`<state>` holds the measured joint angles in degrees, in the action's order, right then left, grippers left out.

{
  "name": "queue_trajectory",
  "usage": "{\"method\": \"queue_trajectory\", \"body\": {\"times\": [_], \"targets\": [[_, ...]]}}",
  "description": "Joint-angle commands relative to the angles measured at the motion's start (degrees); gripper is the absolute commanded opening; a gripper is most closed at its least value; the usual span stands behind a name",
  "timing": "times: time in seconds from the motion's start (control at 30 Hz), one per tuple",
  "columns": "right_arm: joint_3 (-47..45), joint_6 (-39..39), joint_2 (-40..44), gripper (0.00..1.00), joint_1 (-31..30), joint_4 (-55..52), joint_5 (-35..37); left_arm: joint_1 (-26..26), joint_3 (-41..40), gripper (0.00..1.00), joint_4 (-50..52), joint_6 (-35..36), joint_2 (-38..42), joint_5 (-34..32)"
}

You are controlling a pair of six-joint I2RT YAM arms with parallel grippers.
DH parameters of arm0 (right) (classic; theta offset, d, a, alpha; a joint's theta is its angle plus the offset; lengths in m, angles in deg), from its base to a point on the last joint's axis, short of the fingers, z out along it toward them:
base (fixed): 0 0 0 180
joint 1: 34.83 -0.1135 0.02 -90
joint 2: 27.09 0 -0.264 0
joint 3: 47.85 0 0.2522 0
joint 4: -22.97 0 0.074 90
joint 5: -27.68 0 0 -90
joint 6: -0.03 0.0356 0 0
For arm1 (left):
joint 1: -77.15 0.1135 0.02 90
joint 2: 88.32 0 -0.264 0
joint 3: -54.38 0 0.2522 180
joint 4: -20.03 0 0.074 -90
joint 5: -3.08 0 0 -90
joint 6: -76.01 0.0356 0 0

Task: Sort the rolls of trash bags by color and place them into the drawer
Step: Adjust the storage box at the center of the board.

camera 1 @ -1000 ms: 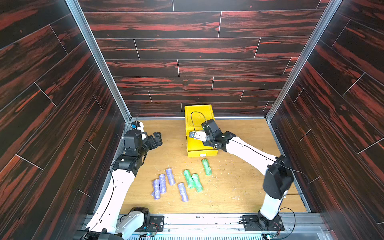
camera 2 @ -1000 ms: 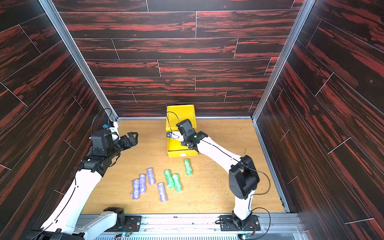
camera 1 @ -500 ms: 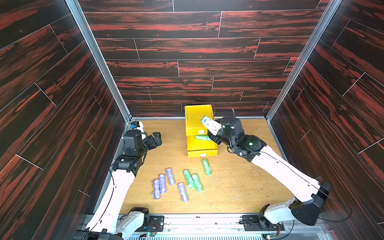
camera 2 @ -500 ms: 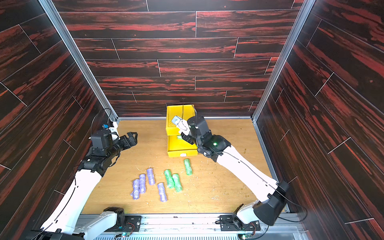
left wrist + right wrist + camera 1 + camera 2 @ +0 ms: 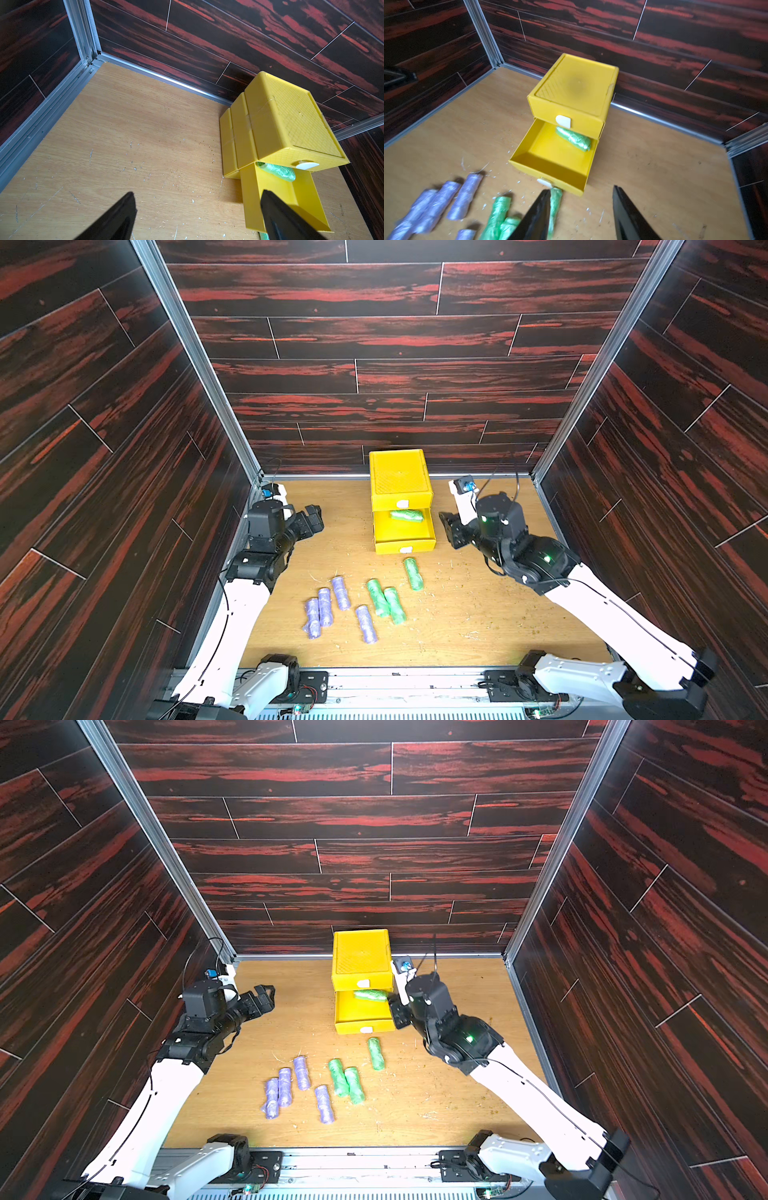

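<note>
**One green roll in the drawer, seven on the counter, both pincers empty**

Dark red-streaked plank walls (image 5: 395, 335) close in the pale wooden counter (image 5: 490, 614) on three sides. Against the far wall stands the yellow cabinet (image 5: 400, 479). Its top front is shut, and the pulled-out drawer (image 5: 404, 548) just below holds one green roll (image 5: 406, 514) crosswise at its rear. A lone green roll (image 5: 413, 573) lies just before the drawer's front, and a touching green pair (image 5: 377, 598) lies nearer the counter's middle. Left of them lie four lilac rolls (image 5: 325, 606): three in a close row, and a stray lilac roll (image 5: 365, 624) beside the green pair. Pale flecks (image 5: 453, 564) litter the wood.

The left pincer (image 5: 314, 519) hangs above the counter, well left of the cabinet, jaws wide, holding nothing. The right pincer (image 5: 451, 530) hangs just beside the drawer's right side, jaws partly parted, nothing between them. In the right wrist view one finger (image 5: 537, 216) covers part of the lone green roll.
</note>
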<state>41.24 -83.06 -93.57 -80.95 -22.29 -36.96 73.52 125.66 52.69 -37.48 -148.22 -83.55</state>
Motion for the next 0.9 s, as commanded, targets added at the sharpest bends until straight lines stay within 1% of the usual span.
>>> {"method": "queue_trajectory", "body": {"times": [0.0, 0.07, 0.3, 0.43, 0.6, 0.77, 0.87], "targets": [[-2.08, 6.89, -0.13, 0.5, -0.22, -4.76, -5.36, 0.39, -0.22, 0.97, 0.69, 0.71, -0.12, -0.65], [-4.53, 8.67, 0.15, 0.5, -0.68, -5.84, -7.92, 0.4, 0.04, 0.97, 1.05, 0.63, -0.47, -0.57], [-15.98, 15.62, 2.43, 0.49, -3.95, -2.67, -11.29, 0.39, 0.3, 0.97, 1.67, 0.37, -0.92, -0.92], [-19.52, 19.08, 0.22, 0.5, -8.33, -0.89, -9.98, 0.39, 0.45, 0.97, 2.0, 0.01, -1.35, -0.66], [-18.7, 22.26, -7.27, 0.54, -12.37, -0.37, -8.28, 0.34, 0.66, 0.97, 2.28, -0.09, -1.54, -0.65], [-14.12, 25.54, -16.51, 0.57, -12.58, -2.24, -5.35, 0.39, 0.72, 0.97, 2.62, -0.12, -1.36, -0.96], [-11.42, 26.21, -21.25, 0.62, -12.63, -2.42, -1.99, 0.34, 0.83, 0.97, 2.86, -0.09, -1.45, -0.83]]}}
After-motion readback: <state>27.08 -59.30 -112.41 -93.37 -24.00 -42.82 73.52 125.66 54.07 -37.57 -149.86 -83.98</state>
